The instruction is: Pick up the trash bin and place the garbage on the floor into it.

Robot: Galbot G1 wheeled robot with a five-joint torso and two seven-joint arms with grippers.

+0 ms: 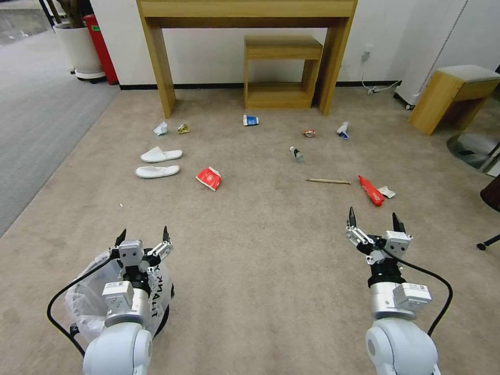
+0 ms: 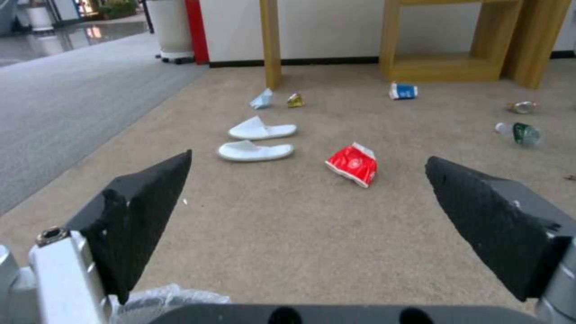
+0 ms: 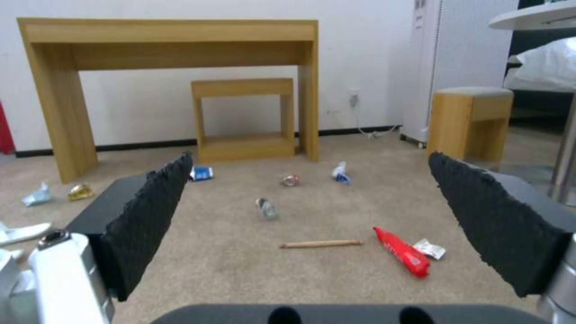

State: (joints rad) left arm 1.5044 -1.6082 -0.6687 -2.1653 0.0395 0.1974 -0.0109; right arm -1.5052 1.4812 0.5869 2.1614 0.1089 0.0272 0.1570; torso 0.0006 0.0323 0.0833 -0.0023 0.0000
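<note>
Floor: beige short-pile carpet [image 1: 250,260] runs to a white wall, with a grey carpet strip on the robot's left.
Furniture: wooden desk [image 1: 245,13] stands against the wall, with a small wooden shelf unit [image 1: 282,70] under it and a wooden stool [image 1: 453,94] off to the right.
Trash bin: small black bin [image 1: 156,307] lined with a crinkly clear bag sits on the carpet at the near left, directly beneath the left arm.
Left gripper: [image 1: 144,237] hovers over the bin's far rim, fingers spread wide and holding nothing.
Right gripper: [image 1: 375,219] hangs above bare carpet at the near right, fingers parted and empty.
Slippers: two white slippers [image 1: 159,162] lie side by side, ahead of the left gripper.
Red bags: one red snack bag [image 1: 209,178] lies near the slippers; a longer red wrapper [image 1: 371,190] lies just ahead of the right gripper.
Stick: wooden stick [image 1: 328,181] lies flat, left of the red wrapper.
Bottle: small bottle [image 1: 297,153] lies on its side beyond the stick.
Cup: blue-white paper cup [image 1: 250,120] lies tipped over in front of the shelf unit.
Can: crushed can [image 1: 309,133] lies beside a crumpled blue-white scrap [image 1: 342,130].
</note>
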